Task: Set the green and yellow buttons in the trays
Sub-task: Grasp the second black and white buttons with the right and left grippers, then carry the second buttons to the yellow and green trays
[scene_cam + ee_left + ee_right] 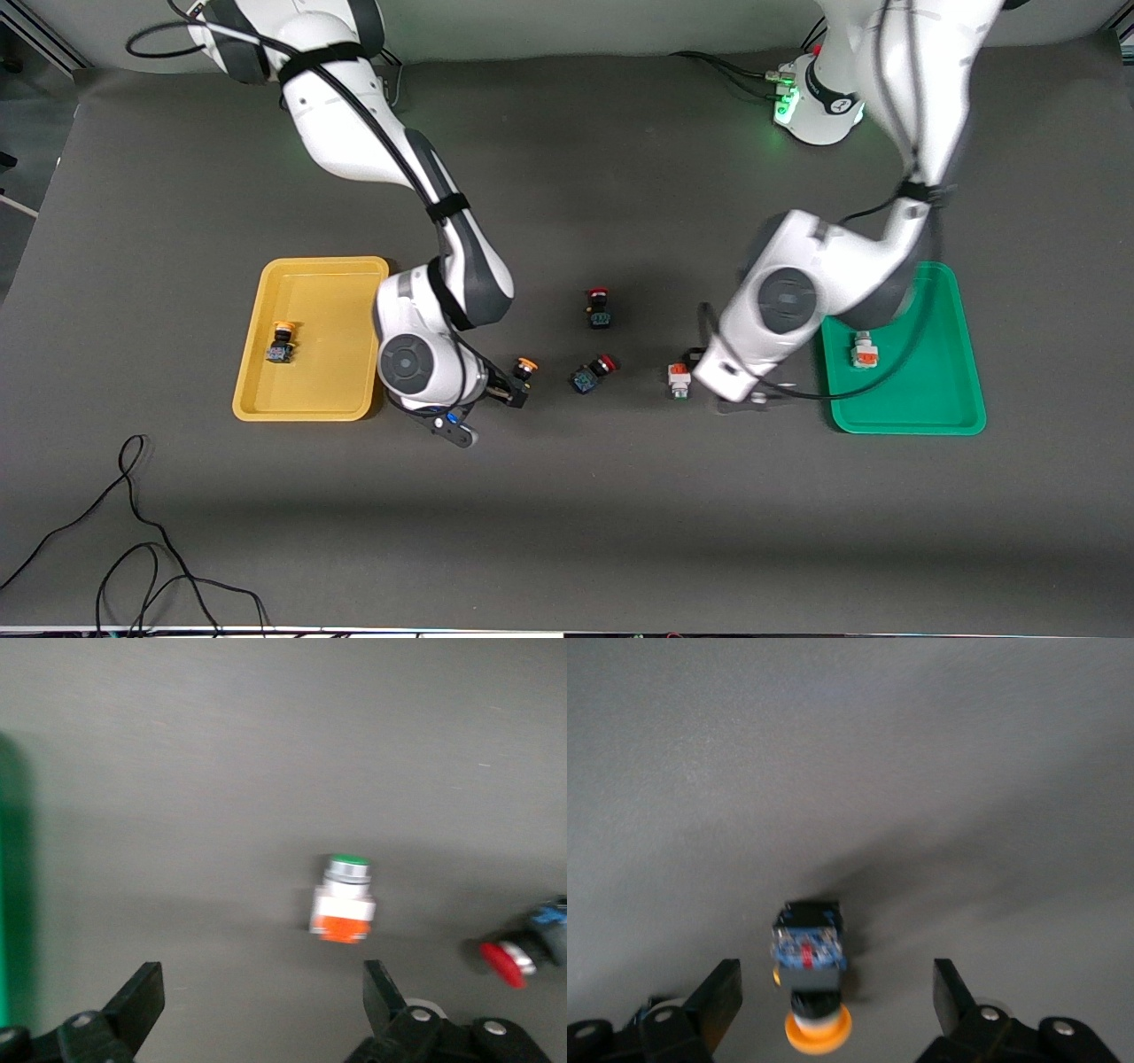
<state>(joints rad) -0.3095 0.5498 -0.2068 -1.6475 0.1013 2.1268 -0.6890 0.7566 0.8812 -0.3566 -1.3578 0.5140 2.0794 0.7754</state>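
While both my grippers are hovering spread over the table, the green tray (pixel 952 390) is holding one white-grey button (pixel 864 350) and the yellow tray (pixel 345 292) one yellow-capped button (pixel 281 342). My left gripper (pixel 264 1010) is facing a green-tipped button (pixel 344 899), seemingly untouched. My right gripper (pixel 837 1010) is straddling another yellow-capped button (pixel 810 979).

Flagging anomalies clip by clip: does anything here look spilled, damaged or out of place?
Nothing stands out. One button lies in the yellow tray, one in the green tray. A yellow button and a green one wait on the table by the open tools, right and left.
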